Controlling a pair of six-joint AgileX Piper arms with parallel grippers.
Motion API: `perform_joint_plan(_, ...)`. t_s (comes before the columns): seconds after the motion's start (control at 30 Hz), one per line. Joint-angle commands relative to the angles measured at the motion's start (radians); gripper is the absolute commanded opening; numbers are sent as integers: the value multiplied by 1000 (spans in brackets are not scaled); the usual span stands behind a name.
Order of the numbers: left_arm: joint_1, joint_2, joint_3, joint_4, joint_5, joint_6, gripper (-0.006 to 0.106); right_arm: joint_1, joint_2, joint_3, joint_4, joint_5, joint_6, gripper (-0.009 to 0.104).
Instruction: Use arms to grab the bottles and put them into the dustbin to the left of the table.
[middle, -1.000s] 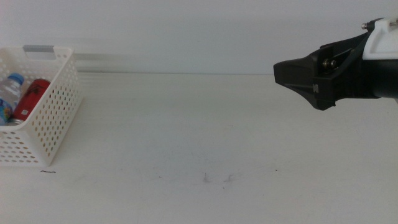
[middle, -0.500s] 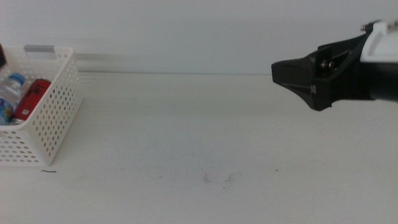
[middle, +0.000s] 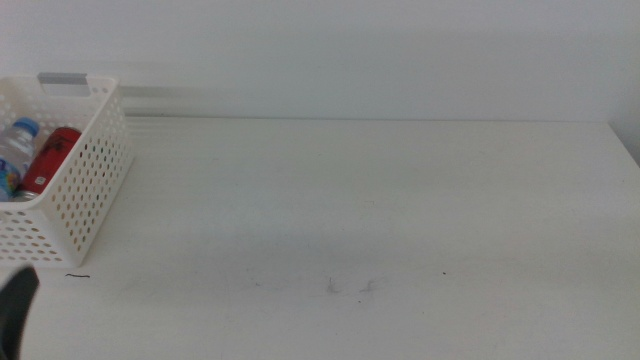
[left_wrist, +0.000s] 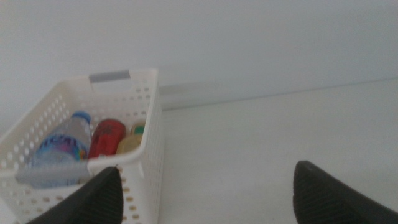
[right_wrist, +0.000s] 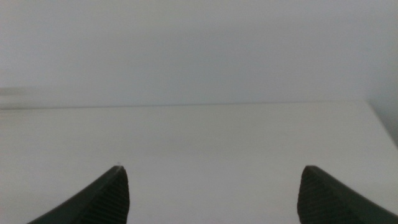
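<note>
The white perforated dustbin (middle: 85, 185) stands at the table's left edge and holds the bottles: a clear water bottle (middle: 14, 150) and a red can (middle: 48, 158). In the left wrist view the dustbin (left_wrist: 146, 134) shows the water bottle (left_wrist: 62, 140), the red can (left_wrist: 107, 137) and a bit of the yellow tea bottle (left_wrist: 130, 142). My left gripper (left_wrist: 205, 186) is open and empty, back from the bin; one dark tip (middle: 14, 305) shows at the bottom left of the middle view. My right gripper (right_wrist: 214, 186) is open and empty over bare table, outside the middle view.
The white table (middle: 360, 200) runs to a pale wall behind. Its right edge shows at the far right. Faint scuff marks (middle: 350, 287) lie near the front middle, and a short dark mark (middle: 77, 276) lies in front of the bin.
The right arm has pulled out of the middle view to the right. A tip of the left gripper has come in at the bottom left corner.
</note>
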Motion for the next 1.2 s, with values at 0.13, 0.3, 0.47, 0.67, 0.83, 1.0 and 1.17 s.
perform_joint_plan(0.13, -1, -142, 161, -1, -34, -3, 94, -102, -319, 216, -53, 63, -2, 93)
perform_joint_plan(0.3, -1, -142, 242, -1, -93, -3, 94, -140, -362, 239, -69, 105, -2, 93)
perform_joint_plan(0.47, -1, -142, 242, -3, -111, -3, 94, -140, -362, 239, -77, 53, -2, 93)
perform_joint_plan(0.67, -1, -142, 242, 10, -135, -3, 94, -140, -362, 239, -77, 41, -2, 93)
perform_joint_plan(0.83, -1, -142, 242, 19, -147, -3, 94, -140, -362, 239, -77, 41, -2, 93)
perform_joint_plan(1.0, -1, -142, 242, 63, -147, -3, 94, -140, -362, 239, -77, 41, -2, 93)
perform_joint_plan(1.17, -1, -142, 242, 68, -147, -3, 94, -140, -362, 239, -77, 41, -2, 93)
